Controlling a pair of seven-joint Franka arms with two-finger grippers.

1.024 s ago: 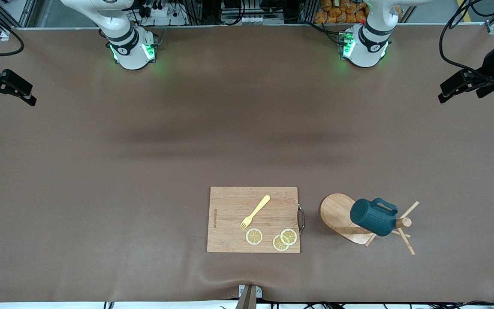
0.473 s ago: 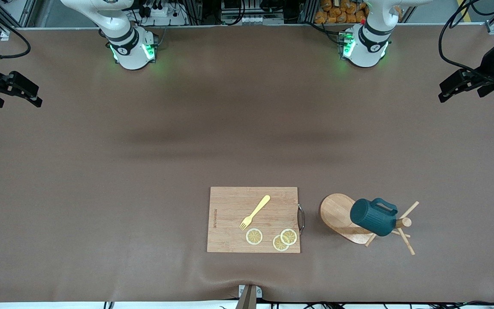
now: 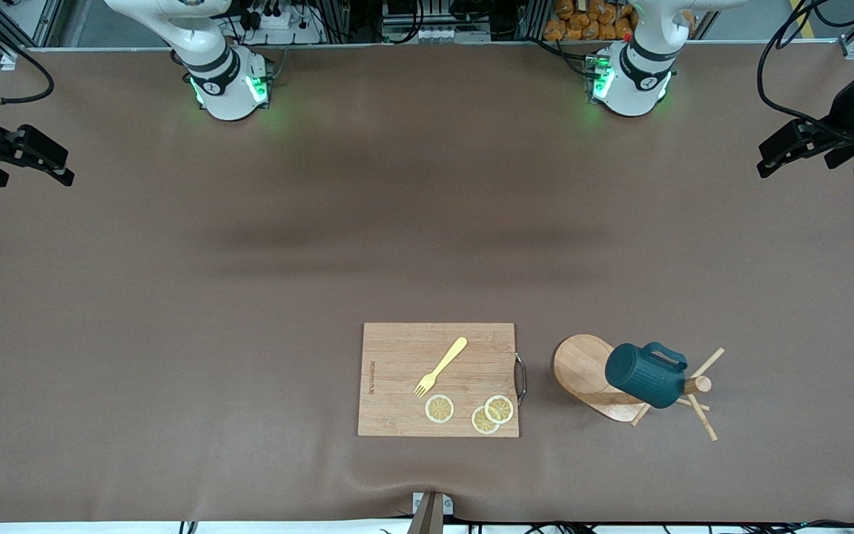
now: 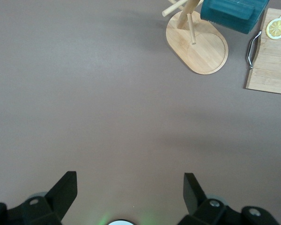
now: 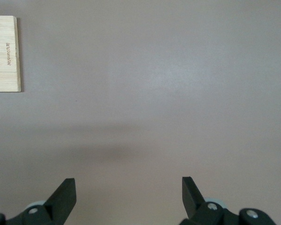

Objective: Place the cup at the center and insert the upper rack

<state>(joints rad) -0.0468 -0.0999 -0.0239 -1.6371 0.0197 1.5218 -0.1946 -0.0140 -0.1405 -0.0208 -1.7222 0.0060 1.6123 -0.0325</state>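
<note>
The cup (image 3: 646, 377), dark teal and ribbed, hangs on the upper rack (image 3: 579, 371), a light wooden mug tree with an oval base, in the part of the table nearest the front camera, toward the left arm's end. In the left wrist view the picture's upper edge cuts off the top of the rack (image 4: 203, 47). My left gripper (image 3: 762, 165) hovers open at the left arm's end of the table, with nothing between its fingers (image 4: 130, 180). At the right arm's end my right gripper (image 3: 67, 169) is open and empty too (image 5: 129, 185).
A rectangular wooden cutting board (image 3: 397, 356) lies beside the rack, toward the right arm's end of it. On it are a yellow fork (image 3: 440, 366) and three lemon slices (image 3: 439, 408). A metal handle (image 3: 521, 378) sits on the board's edge facing the rack.
My right gripper has shifted a little inward over the table's end. The left gripper, cup, rack and board stay where they were.
</note>
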